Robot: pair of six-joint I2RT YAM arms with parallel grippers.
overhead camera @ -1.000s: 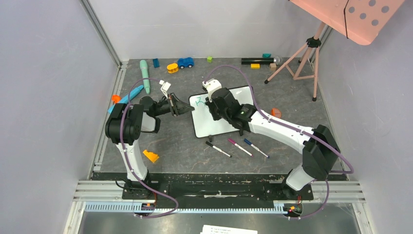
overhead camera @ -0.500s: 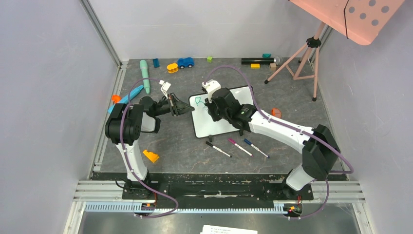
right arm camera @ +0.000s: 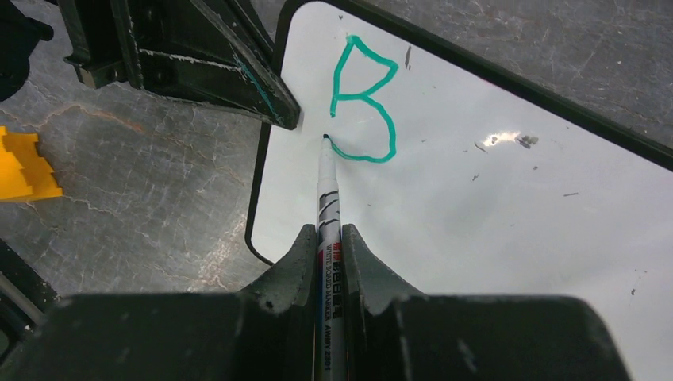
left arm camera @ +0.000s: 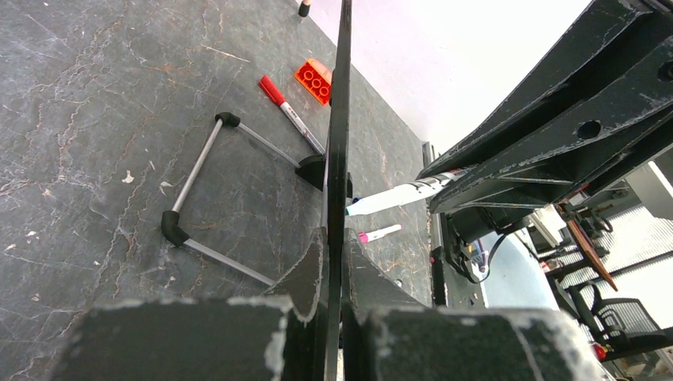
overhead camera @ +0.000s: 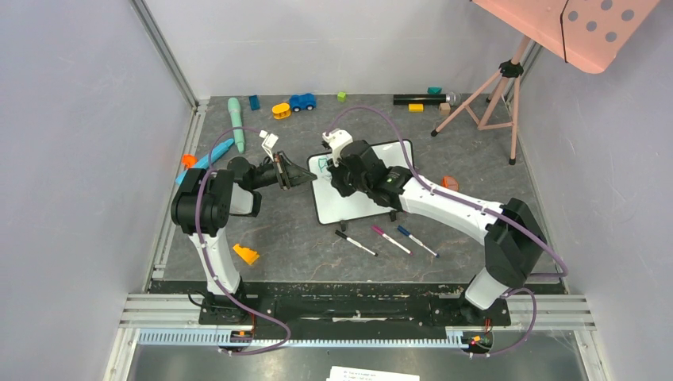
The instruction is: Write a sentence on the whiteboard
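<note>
I have the left gripper (left arm camera: 335,238) clamped on the whiteboard (overhead camera: 353,208), with its fingers pinched tight on the thin black frame at the board's left edge. The board sits near the middle of the table (overhead camera: 278,238), propped at a tilt on its wire stand (left arm camera: 202,198).

My right gripper (right arm camera: 327,238) is closed around a teal marker (right arm camera: 326,186). The nib touches the white surface near the board's upper left corner, at the lower left end of the one letter written. The sentence (right arm camera: 362,103) is a single teal "B" so far.

I count three loose markers on the table, just off the board's near edge:
- one black-capped marker (overhead camera: 355,243)
- one pink-capped marker (overhead camera: 391,240)
- one blue-capped marker (overhead camera: 417,241)

They lie side by side but apart from one another. From the left wrist camera I also see one red marker (left arm camera: 290,119) behind the board, with one orange studded brick (left arm camera: 315,80) just beside it.

Along the far edge of the table there are one rounded yellow (overhead camera: 281,110) piece and one blue (overhead camera: 301,101) toy car. One small green cube (overhead camera: 341,96) and one black tube (overhead camera: 418,99) sit there too. One yellow wedge (overhead camera: 246,254) lies near the left arm's base. At the far right corner, one pink tripod (overhead camera: 492,95) carries a pink dotted panel (overhead camera: 587,24).
</note>
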